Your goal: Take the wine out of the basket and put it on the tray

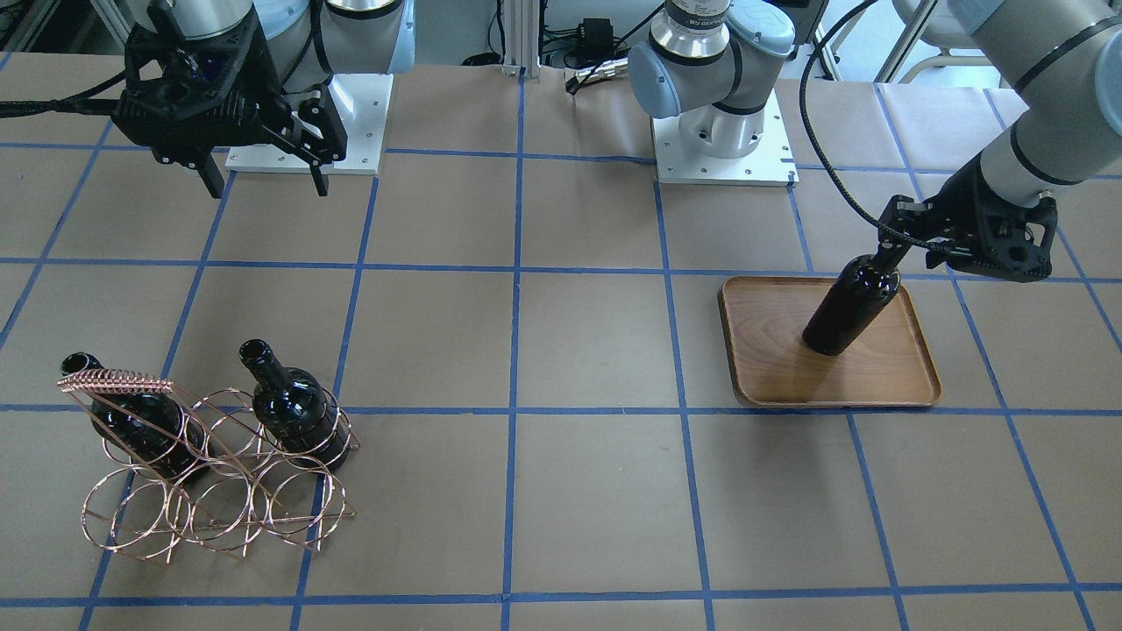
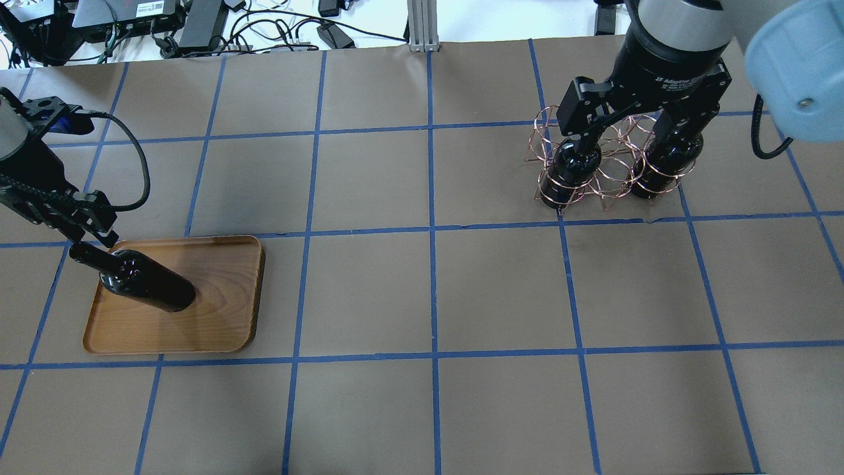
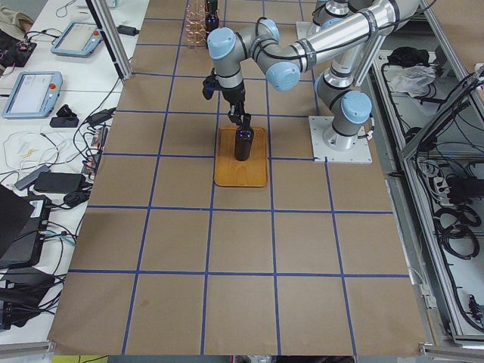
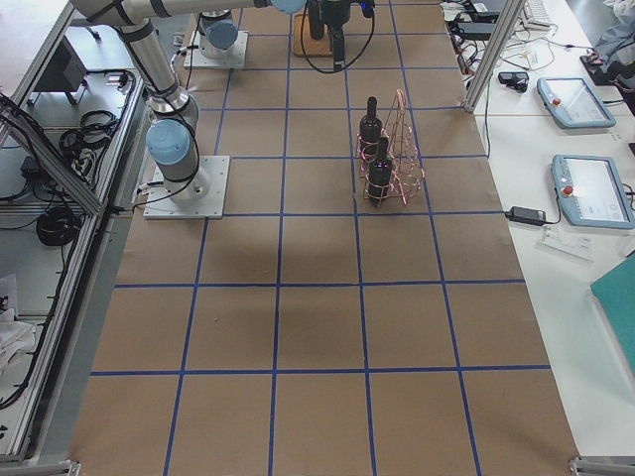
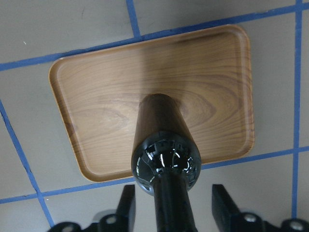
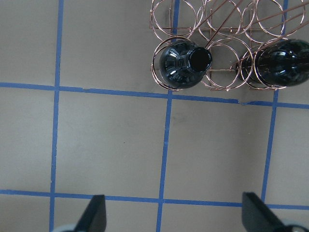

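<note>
One dark wine bottle (image 2: 148, 284) stands upright on the brown wooden tray (image 2: 211, 316), also seen in the front view (image 1: 850, 307) and the left wrist view (image 5: 164, 145). My left gripper (image 2: 89, 241) is open, its fingers either side of that bottle's neck with gaps showing (image 5: 173, 203). Two more wine bottles (image 1: 145, 421) (image 1: 294, 412) stand in the copper wire basket (image 1: 219, 491). My right gripper (image 1: 267, 186) is open and empty, high above the table on the robot's side of the basket (image 6: 217, 29).
The brown paper table (image 2: 428, 297) carries a blue tape grid. The tray (image 1: 877, 377) and the basket (image 2: 613, 178) lie at opposite ends. The arm bases (image 1: 723, 131) stand at the robot's edge. Cables and devices (image 2: 198, 20) lie beyond the far edge.
</note>
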Action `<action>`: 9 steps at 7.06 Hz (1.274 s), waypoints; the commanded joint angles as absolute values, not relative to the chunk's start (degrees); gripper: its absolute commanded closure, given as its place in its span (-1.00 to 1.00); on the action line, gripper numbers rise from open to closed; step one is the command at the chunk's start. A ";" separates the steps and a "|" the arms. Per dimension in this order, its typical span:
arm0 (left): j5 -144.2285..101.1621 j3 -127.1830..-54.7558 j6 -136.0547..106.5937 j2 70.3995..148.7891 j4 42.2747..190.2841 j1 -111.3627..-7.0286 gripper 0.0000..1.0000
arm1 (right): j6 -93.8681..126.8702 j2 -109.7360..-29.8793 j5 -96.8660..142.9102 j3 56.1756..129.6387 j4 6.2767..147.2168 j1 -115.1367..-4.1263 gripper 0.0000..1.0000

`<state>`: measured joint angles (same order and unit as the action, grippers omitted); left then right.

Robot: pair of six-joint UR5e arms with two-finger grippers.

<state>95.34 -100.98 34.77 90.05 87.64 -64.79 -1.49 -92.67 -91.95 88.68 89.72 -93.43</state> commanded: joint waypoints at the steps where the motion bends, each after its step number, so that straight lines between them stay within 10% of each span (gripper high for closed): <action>1: 95.62 -100.37 33.93 88.34 88.67 -65.12 -1.00 | -1.49 -92.64 -92.02 88.68 89.74 -93.43 -1.00; 9: 88.25 -91.67 4.36 83.93 93.87 -85.50 -1.00 | 3.69 -92.72 -89.73 88.59 89.65 -93.43 -1.00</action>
<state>89.43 -91.74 9.37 83.78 93.95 -83.39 2.67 -92.73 -89.82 88.63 89.74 -93.42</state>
